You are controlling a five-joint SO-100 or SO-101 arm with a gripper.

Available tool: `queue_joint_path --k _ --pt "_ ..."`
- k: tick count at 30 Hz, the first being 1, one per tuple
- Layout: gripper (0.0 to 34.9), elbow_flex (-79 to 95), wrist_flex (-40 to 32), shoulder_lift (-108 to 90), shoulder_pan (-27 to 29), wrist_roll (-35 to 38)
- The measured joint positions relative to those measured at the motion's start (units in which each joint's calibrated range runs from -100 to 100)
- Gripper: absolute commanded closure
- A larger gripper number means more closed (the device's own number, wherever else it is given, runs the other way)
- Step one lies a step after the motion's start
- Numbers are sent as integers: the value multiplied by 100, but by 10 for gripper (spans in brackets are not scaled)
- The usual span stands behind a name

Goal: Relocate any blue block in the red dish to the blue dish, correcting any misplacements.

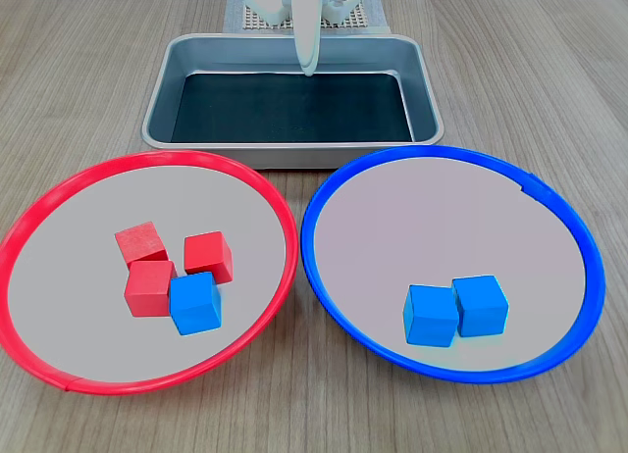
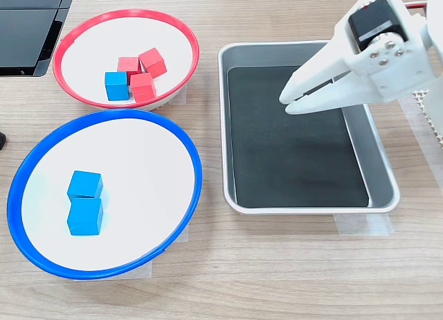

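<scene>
My jaws [image 2: 285, 102] hang clenched and empty over the metal tray [image 2: 379, 161]; in the second exterior view the blue block [image 2: 116, 85] sits between six and seven o'clock, inside the red dish [image 2: 181, 36], touching a red cube [image 2: 143, 86]

You see a rectangular silver metal tray [image 1: 162, 98] [image 2: 384, 174] with a dark inner floor on a pale wood-grain table [image 1: 78, 71] [image 2: 277, 264]. Three glossy red cubes [image 1: 152, 267] [image 2: 142, 74] cluster together, while two bright-blue cubes [image 1: 456, 309] [image 2: 86, 201] sit touching, well apart from them. In the second exterior view, note the black flat object [image 2: 28, 29] at the upper left corner.
</scene>
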Motion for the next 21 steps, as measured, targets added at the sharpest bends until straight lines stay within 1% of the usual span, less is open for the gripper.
queue_joint_path --k 5,9,11,14,17,18,21 --pt "346 -472 -41 665 0 132" --pt "346 -1788 -33 1884 0 234" --pt "346 -2886 -33 2830 88 332" --pt "346 -3666 -106 3623 150 405" --pt "346 -4583 -269 4706 336 518" --pt "346 -5118 -416 5473 478 625" --pt "346 -5608 -530 6266 708 733"
